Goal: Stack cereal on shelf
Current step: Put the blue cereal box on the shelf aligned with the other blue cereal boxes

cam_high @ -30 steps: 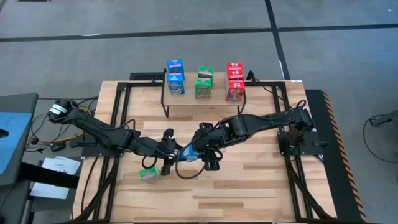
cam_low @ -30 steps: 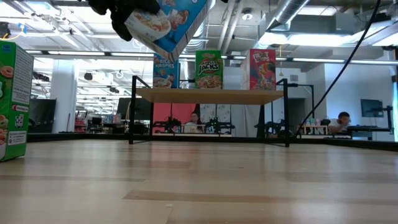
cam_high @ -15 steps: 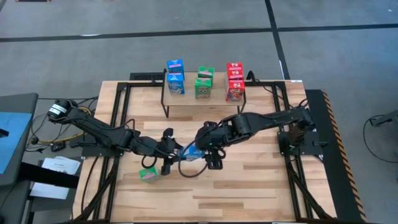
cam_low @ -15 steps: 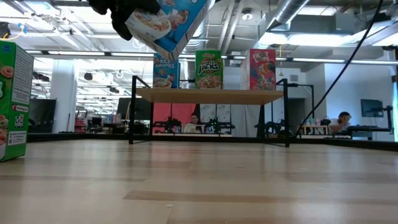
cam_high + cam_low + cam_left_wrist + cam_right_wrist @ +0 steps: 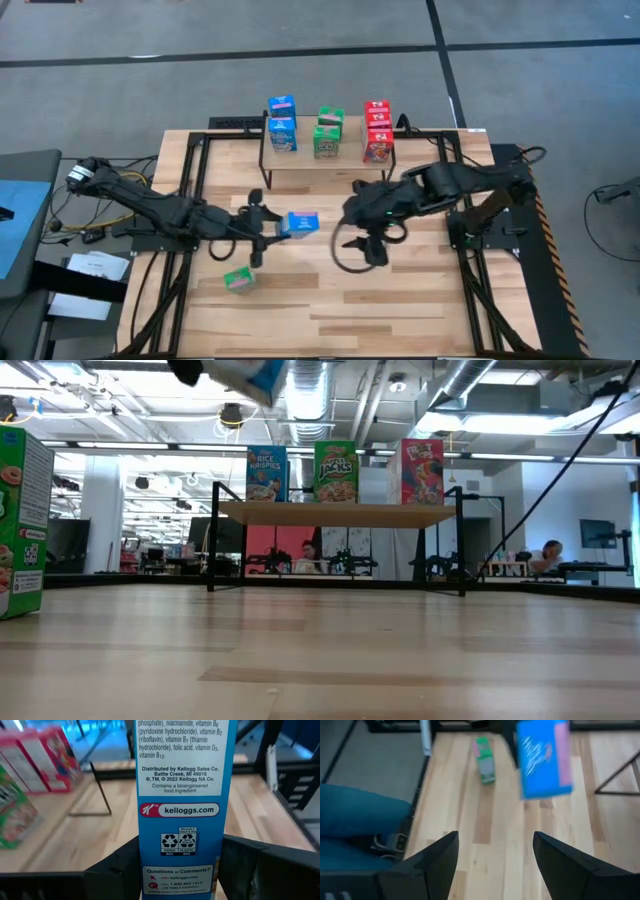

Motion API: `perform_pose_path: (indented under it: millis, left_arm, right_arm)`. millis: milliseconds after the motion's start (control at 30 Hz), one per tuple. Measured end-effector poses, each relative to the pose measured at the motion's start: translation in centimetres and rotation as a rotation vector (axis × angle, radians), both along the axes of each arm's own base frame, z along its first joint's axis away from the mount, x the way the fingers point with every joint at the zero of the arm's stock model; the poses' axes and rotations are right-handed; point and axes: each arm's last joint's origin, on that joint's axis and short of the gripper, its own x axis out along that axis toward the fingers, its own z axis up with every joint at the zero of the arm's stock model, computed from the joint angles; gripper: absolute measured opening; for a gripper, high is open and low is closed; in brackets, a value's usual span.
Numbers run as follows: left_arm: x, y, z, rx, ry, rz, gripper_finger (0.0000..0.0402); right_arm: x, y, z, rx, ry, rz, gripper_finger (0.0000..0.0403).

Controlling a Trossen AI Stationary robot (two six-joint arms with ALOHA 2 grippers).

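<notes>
**Left gripper carries a blue box alone; right gripper stands off, spread**

The left gripper (image 5: 268, 226), just left of centre in the high view, pinches the blue cereal box (image 5: 301, 222) across its narrow sides; in the left wrist view the two dark fingers (image 5: 120, 865) press against both edges of the box's (image 5: 181, 805) printed side panel, so the box stands lengthwise out of the grip. It hangs clear of the surface (image 5: 420, 300), and the low view catches only its lower corner (image 5: 245, 372) at the top edge of the frame, which suits a carry over open wood rather than a slide.

The right gripper (image 5: 372, 243), right of centre, is spread and holds nothing; its wrist view shows both fingers (image 5: 435, 860) wide apart, with the blue box (image 5: 542, 757) well ahead of them. It sits near but apart, probably to leave the path free.

The shelf (image 5: 325, 160) stands in the upper middle of the high view, bearing blue, green and red boxes in three stacks, colour by colour. The blue stack (image 5: 282, 122) looks the natural target. One green box (image 5: 238, 281) stands alone on the surface at lower left, not yet shelved.
</notes>
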Motion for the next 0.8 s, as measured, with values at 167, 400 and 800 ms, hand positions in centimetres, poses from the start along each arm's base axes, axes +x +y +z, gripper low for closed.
perform_pose_path:
  millis: [167,400,800]
  left_arm:
    - [-2.3,0.9,2.4,0.031,-0.098,0.009,0.0183]
    - [-3.9,2.6,2.9,0.058,-0.193,0.069,0.0183]
    - [-5.1,6.5,-3.9,0.027,-0.406,0.221,0.0183]
  right_arm:
    - [-2.3,1.3,1.6,0.016,-0.054,0.06,0.0281]
    - [-4.4,4.0,2.2,-0.057,-0.089,0.087,0.0281]
    - [-6.6,8.8,1.6,-0.132,-0.095,0.122,0.0281]
